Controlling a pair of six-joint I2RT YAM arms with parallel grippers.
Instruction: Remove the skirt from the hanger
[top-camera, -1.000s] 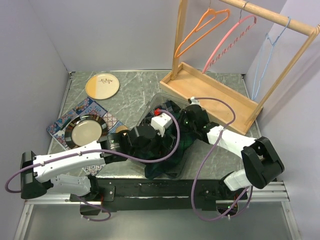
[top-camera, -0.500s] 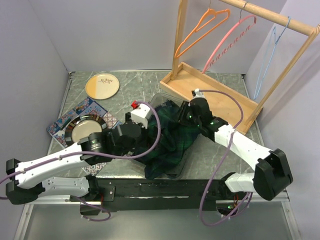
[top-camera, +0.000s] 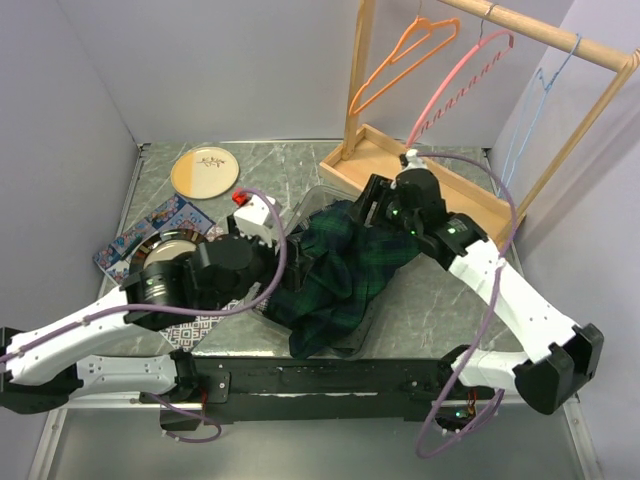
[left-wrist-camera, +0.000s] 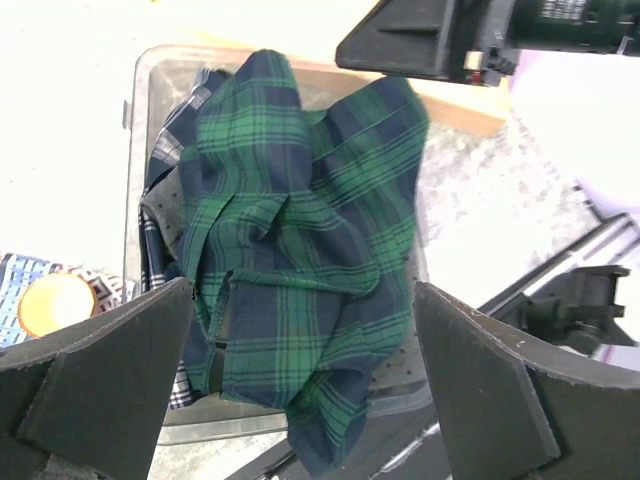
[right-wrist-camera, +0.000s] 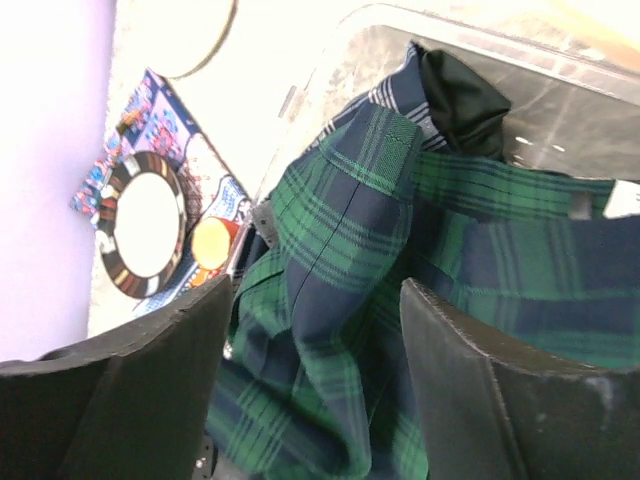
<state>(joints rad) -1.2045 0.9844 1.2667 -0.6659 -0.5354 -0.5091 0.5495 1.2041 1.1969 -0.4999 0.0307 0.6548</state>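
Observation:
The green and navy plaid skirt (top-camera: 335, 275) lies crumpled over a clear bin, one end drooping past the bin's near edge; it shows too in the left wrist view (left-wrist-camera: 290, 240) and the right wrist view (right-wrist-camera: 350, 250). It is on no hanger. An orange hanger (top-camera: 400, 60), a pink hanger (top-camera: 460, 85) and a pale blue hanger (top-camera: 530, 120) hang bare on the wooden rail. My left gripper (left-wrist-camera: 302, 290) hovers open above the skirt's left side. Over the skirt's far end my right gripper (right-wrist-camera: 315, 290) is open, off the cloth. Neither holds anything.
The clear bin (left-wrist-camera: 130, 150) also holds a black garment (right-wrist-camera: 460, 95) and a checked cloth (left-wrist-camera: 180, 140). The rack's wooden base (top-camera: 420, 190) stands behind it. At the left are a tan plate (top-camera: 205, 172), a dark-rimmed plate (right-wrist-camera: 145, 225) on a patterned mat (top-camera: 165, 220), and an orange cup (left-wrist-camera: 55, 305).
My right gripper has opened, let go of the skirt and lifted back toward the rack. The left arm has drawn away to the left. The skirt has spread out over the bin.

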